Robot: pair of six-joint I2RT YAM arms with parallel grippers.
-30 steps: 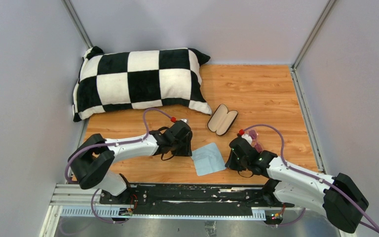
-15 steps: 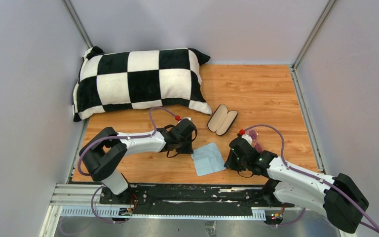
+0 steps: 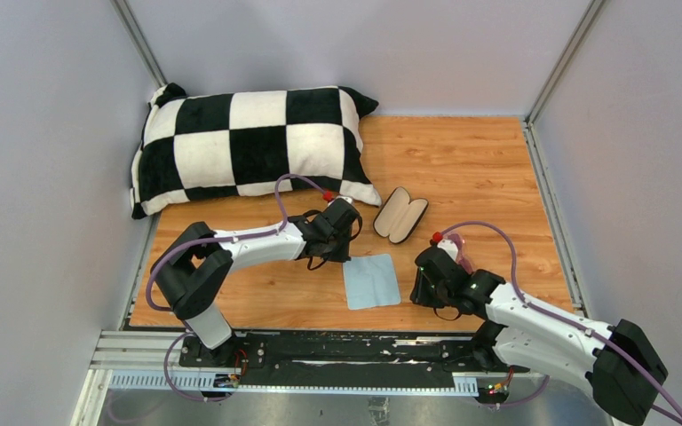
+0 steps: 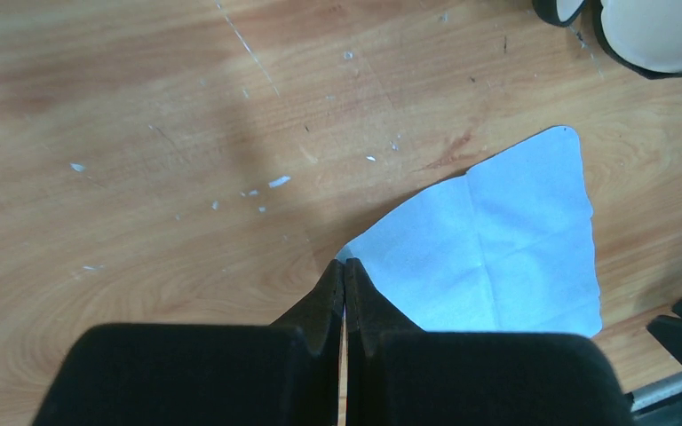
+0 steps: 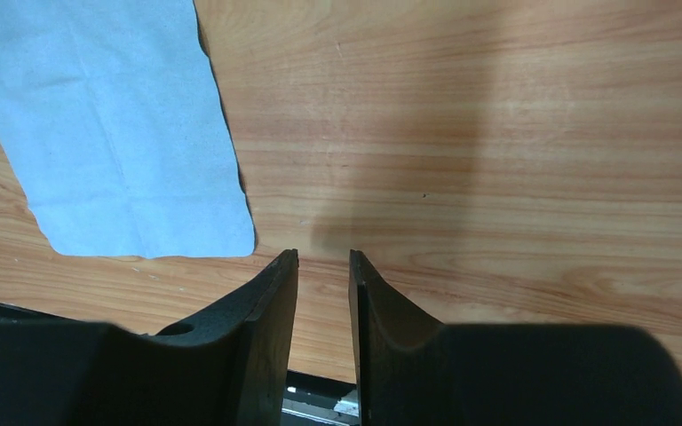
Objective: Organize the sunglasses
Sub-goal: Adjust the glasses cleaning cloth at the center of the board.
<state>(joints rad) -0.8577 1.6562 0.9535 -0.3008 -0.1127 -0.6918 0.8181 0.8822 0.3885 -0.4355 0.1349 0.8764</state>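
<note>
Two hands hang low over the tabletop [image 4: 142,133]: left hand [image 4: 344,264] pinched closed on a corner of the light blue cloth [image 4: 497,240], right hand [image 5: 323,257] narrowly parted, empty. The sunglasses [image 3: 459,250] lie beside the right wrist, partly hidden.

A black-and-white checkered pillow [image 3: 249,146] lies at the far left of the wooden table [image 3: 462,160]. Just beside its right corner lies an open black glasses case [image 3: 400,214] with beige lining. A light blue cloth [image 3: 371,280] lies flat, nearer to the front edge.
</note>
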